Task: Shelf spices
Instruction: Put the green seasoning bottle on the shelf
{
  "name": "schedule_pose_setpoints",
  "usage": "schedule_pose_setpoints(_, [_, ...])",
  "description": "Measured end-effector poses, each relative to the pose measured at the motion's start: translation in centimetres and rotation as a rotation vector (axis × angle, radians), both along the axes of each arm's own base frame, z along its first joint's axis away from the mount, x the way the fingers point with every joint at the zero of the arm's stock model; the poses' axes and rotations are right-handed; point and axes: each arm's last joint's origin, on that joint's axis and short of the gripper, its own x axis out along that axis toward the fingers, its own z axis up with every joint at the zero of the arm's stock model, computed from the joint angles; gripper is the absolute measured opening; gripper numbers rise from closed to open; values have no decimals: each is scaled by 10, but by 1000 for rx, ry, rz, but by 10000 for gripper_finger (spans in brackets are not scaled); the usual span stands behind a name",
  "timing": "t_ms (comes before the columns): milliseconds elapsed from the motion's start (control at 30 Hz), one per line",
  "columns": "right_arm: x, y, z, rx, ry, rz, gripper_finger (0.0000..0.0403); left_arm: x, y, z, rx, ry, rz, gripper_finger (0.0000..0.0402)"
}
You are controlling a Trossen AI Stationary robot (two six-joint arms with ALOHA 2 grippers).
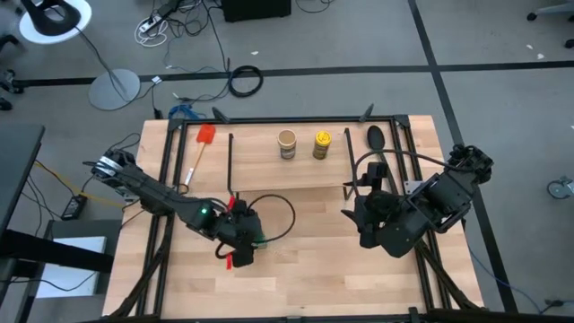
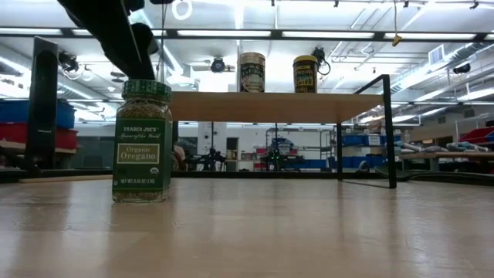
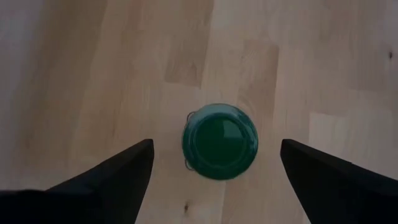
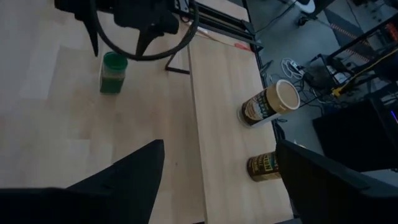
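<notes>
The green-lidded spice jar (image 2: pixel 143 143) stands upright on its base on the tabletop, in front of the shelf. My left gripper (image 3: pixel 217 144) hovers open straight above it, one finger on each side of the green lid (image 3: pixel 219 142), touching nothing; in the high view the left gripper (image 1: pixel 239 239) hides the jar. The tan-lidded jar (image 1: pixel 287 144) and yellow-lidded jar (image 1: pixel 321 144) stand upright on the shelf board (image 1: pixel 269 166). My right gripper (image 4: pixel 217 155) is open and waits near the shelf's right end (image 1: pixel 368 224).
A red-headed spatula (image 1: pixel 202 144) lies left of the shelf and a black spoon (image 1: pixel 377 139) lies right of it, both toward the far edge. Black wire legs (image 2: pixel 386 131) hold the shelf up. Bare tabletop (image 1: pixel 305 269) stretches along the near side.
</notes>
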Motion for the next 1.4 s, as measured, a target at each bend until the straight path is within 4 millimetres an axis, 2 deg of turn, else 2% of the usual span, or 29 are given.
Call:
schedule_pose_setpoints(200, [0, 0, 0, 10, -4, -6, 305, 9, 0, -13, 6, 35, -19, 357])
schedule_pose_setpoints(400, [0, 0, 0, 13, -5, -8, 305, 18, -4, -36, 10, 125, -71, 345])
schedule_pose_setpoints(533, [0, 0, 0, 13, -5, -9, 305, 20, -5, -39, 23, 124, -103, 308])
schedule_pose_setpoints(800, [0, 0, 0, 15, -7, -11, 305, 24, -4, -34, 14, 67, -128, 198])
schedule_pose_setpoints(1000, [0, 0, 0, 17, -8, -13, 305, 26, -2, -30, -5, 76, -128, 193])
schedule_pose_setpoints(1067, [0, 0, 0, 17, -8, -13, 305, 28, -3, -20, 2, 77, -150, 193])
schedule_pose_setpoints(1200, [0, 0, 0, 17, -8, -13, 305, 30, -3, 18, 37, 49, -187, 193])
schedule_pose_setpoints(1400, [0, 0, 0, 21, -10, -16, 305, 19, 10, 97, 219, 11, -176, 193])
